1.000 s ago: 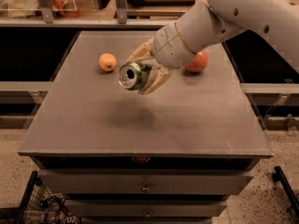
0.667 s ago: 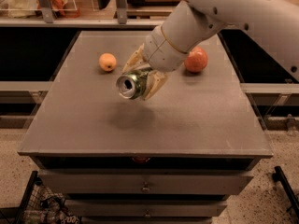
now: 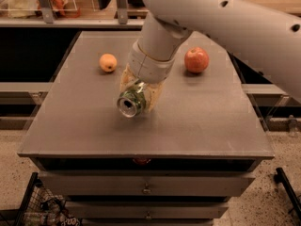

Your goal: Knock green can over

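The gripper (image 3: 137, 97) is seen over the table (image 3: 211, 126), a bit left of centre, at the end of a thick white arm (image 3: 225, 18) that enters from the upper right and bends down thru a pale wrist section. The green can (image 3: 129, 105) is pinched betw. the two pale fingers (image 3: 155, 92). One finger is pressed against the can's left side and the other against its right, w/ the can's body mostly covered by them.

The can is not upright. It is tilted far over, w/ its silver top turned toward the camera and down-left, so the round rim and the dark opening are shown. Only a band of green w/ pale markings is seen behind the rim. The top end sticks out past the fingertips at the lower left of the gripper, and the bottom end is hidden up betw. the fingers, toward the wrist. Whether the rim is touching the tabletop or is held just above it cannot be told. A soft shadow is cast on the surface just beside it.

Two fruits are placed toward the back of the table. An orange fruit (image 3: 108, 62) is at back left, well apart from the can and up-left of the gripper. A red apple (image 3: 196, 60) is at back right, on the other side of the arm, approx. level w/ the orange fruit. Neither is touched by the gripper or the can.

Below the tabletop, drawer fronts (image 3: 148, 188) are seen, and a wire basket (image 3: 28, 206) is seen on the floor at lower left.
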`<action>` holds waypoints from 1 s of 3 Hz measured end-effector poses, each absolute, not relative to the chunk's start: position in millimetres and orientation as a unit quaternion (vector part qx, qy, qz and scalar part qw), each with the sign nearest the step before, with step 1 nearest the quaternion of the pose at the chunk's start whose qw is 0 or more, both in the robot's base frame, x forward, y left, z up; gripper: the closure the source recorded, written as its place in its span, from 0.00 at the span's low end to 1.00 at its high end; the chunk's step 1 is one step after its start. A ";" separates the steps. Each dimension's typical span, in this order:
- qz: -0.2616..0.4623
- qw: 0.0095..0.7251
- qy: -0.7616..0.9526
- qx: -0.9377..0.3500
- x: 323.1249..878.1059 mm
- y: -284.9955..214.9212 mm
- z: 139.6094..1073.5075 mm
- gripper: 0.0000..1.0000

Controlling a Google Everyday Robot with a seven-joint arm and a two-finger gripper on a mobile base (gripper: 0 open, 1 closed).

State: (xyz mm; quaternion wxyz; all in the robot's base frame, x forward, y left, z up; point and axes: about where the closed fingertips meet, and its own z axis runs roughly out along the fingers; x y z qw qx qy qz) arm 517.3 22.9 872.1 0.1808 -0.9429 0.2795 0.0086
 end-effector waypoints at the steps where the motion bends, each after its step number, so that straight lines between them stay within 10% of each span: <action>1: -0.020 0.133 0.262 -0.956 511.5 23.5 861.9 1.00; 2: -0.038 0.097 0.256 -0.961 508.4 23.6 854.0 1.00; 3: -0.046 0.065 0.263 -0.962 507.7 24.9 846.7 0.75</action>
